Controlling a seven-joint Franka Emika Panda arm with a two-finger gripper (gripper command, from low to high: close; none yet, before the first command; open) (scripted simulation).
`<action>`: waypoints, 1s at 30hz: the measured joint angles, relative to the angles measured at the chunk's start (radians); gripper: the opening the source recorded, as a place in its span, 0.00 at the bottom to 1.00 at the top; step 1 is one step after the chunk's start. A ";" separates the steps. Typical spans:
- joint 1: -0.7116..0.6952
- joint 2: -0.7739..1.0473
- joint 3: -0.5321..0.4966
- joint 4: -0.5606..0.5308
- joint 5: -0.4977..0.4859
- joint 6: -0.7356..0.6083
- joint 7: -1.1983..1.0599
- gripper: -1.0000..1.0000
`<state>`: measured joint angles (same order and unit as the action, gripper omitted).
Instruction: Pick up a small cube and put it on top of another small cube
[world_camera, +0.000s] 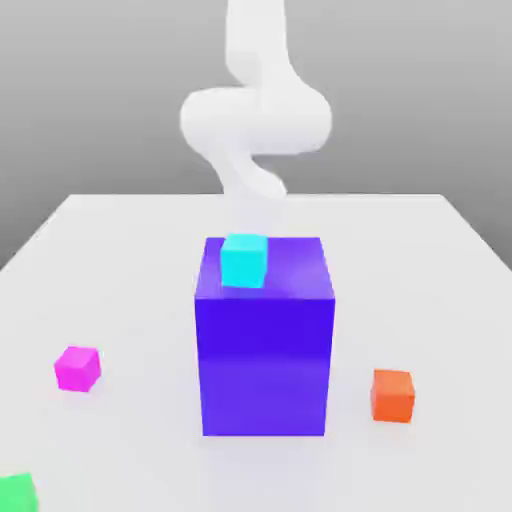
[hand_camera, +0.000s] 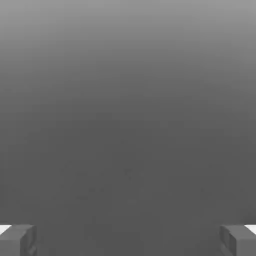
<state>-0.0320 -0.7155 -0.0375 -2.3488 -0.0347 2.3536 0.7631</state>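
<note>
My arm (world_camera: 255, 110) rises white and blurred behind the big blue-violet block (world_camera: 265, 350), curling above the far part of the table (world_camera: 130, 260). From my hand camera I see my gripper (hand_camera: 128, 240) with its two fingertips (hand_camera: 17, 239) far out at opposite edges of the picture — my jaws stand wide apart, with nothing between them but a plain grey backdrop.

The small magenta-pink cube (world_camera: 77, 368) sits on the table toward the exterior view's left, well apart from the big block and nearer the camera than the block's top. It rests flat on the surface, touching nothing else, and no cube is on it.

The big block stands upright in the middle of the table. It carries one thing — a cyan cube (world_camera: 244, 260) resting on its top face, toward the exterior view's left of that face and close to the front edge. The cyan cube sits level, not tilted.

An orange cube (world_camera: 393, 394) lies on the table toward the exterior view's right of the big block, near its lower front corner but not touching it. A green cube (world_camera: 17, 493) shows at the lower corner on the exterior view's left, cut off by the picture's edge, nearer the camera than the magenta-pink cube and apart from it.

Nothing is held in my fingers.
</note>
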 joint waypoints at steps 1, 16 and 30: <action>-0.013 0.041 -0.022 -0.023 -0.018 0.025 -0.017 0.50; -0.192 0.584 -0.372 -0.329 -0.056 0.374 -0.384 0.50; -0.503 1.028 -0.123 -0.374 0.447 0.668 -0.890 0.00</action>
<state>-0.5350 0.3128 -0.1606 -2.7225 0.4123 3.0218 -0.1267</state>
